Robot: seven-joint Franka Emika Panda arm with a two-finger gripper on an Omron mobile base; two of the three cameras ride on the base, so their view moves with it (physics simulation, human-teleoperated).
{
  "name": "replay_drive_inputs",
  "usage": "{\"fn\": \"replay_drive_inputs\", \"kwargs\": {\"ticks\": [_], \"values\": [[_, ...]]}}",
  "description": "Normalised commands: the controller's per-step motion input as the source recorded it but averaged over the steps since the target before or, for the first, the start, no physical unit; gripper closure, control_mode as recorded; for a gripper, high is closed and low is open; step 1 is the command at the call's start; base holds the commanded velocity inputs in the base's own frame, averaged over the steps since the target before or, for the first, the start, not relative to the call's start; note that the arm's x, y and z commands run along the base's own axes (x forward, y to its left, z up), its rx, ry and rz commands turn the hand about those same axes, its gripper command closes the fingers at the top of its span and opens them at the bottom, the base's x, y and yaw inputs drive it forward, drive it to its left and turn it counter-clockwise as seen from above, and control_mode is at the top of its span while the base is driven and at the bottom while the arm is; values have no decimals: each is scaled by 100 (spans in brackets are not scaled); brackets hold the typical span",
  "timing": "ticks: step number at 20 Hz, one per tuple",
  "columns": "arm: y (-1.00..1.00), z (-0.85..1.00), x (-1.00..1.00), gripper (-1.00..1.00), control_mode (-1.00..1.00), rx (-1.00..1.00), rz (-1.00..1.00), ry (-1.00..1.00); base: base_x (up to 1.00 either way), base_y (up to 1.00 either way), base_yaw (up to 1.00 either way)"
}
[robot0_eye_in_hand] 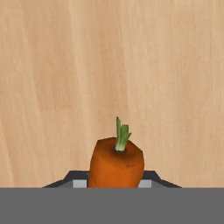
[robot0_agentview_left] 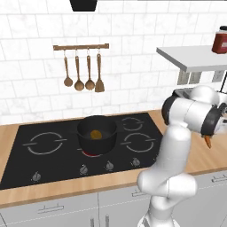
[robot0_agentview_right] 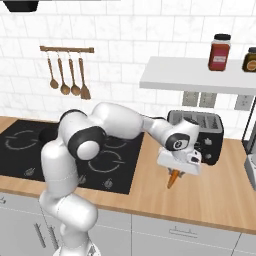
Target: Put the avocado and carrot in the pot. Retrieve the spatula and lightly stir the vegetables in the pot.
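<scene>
1. Spoons [robot0_agentview_left: 78, 73] made of brown wood hang in a row on a wall rail, far to the left, with a brown wooden spatula [robot0_agentview_left: 99, 73] at the end of the row.
2. The black stove top [robot0_agentview_left: 53, 153] lies flat in the wooden counter [robot0_agentview_right: 220, 190], below the rail.
3. The pot [robot0_agentview_left: 97, 134] sits on the stove top over a burner that glows red. It is round and black.
4. One small yellow-orange piece [robot0_agentview_left: 95, 134] lies at the bottom of the pot.
5. The white arm bends to the right, away from the pot, out over the bare wood of the counter.
6. The gripper [robot0_agentview_right: 176, 173] points down at the counter, to the right of the stove top. It is squeezed onto the carrot [robot0_agentview_right: 172, 179].
7. The carrot hangs from the gripper with its thin tip down. In the hand view its fat orange top [robot0_eye_in_hand: 116, 164] with a little green stem sits between the two dark finger tips.
8. A black toaster [robot0_agentview_right: 210, 131] stands on the counter behind the gripper, near the wall.
9. A white shelf [robot0_agentview_right: 200, 76] is on the wall above the toaster. A red jar [robot0_agentview_right: 220, 52] stands on it, and a darker jar [robot0_agentview_right: 250, 60] stands at its right end.
</scene>
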Motion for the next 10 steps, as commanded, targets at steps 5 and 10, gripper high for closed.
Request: {"fn": "replay_drive_inputs", "kwargs": {"ticks": [5, 10], "values": [[58, 23, 0, 100, -100, 5, 0, -10, 0, 0, 0], [62, 16, 0, 100, -100, 0, 0, 0, 0, 0, 0]]}}
